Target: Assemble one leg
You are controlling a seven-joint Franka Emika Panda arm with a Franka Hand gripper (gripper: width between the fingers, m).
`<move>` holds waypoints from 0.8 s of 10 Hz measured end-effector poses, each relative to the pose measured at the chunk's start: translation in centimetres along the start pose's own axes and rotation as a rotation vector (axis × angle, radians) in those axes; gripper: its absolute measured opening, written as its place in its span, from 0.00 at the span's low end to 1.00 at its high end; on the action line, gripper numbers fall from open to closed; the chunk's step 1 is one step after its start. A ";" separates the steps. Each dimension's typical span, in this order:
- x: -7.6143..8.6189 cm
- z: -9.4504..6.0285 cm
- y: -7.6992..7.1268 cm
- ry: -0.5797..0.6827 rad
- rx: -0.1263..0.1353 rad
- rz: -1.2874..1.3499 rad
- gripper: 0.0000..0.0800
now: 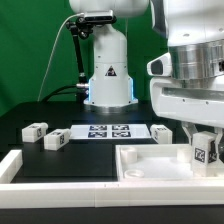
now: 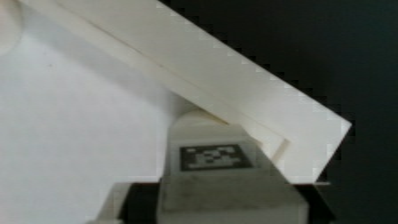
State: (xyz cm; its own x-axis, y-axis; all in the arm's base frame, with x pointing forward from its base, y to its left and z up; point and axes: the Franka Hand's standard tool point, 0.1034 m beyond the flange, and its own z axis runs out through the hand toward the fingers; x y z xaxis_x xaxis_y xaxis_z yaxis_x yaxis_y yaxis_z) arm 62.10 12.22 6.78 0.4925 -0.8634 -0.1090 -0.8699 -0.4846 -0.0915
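My gripper is at the exterior view's right, shut on one leg, a white post with a black-and-white tag. It holds the leg upright at the right end of the white tray-like tabletop, touching or just above it. In the wrist view the held leg sits between the jaws of the gripper, beside the tabletop's raised rim. Two more legs lie at the left. Another leg lies behind the tabletop.
The marker board lies flat in the middle of the black table. The robot's base stands behind it. A white L-shaped rim piece lies at the front left. A green backdrop closes the rear.
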 end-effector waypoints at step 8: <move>0.0 0.1 -0.4 0.004 0.059 0.865 0.37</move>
State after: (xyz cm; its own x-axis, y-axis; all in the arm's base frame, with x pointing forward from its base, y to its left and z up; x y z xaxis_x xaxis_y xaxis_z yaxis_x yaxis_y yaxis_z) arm 62.43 12.42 6.69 -0.3414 -0.9262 -0.1602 -0.9362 0.3502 -0.0293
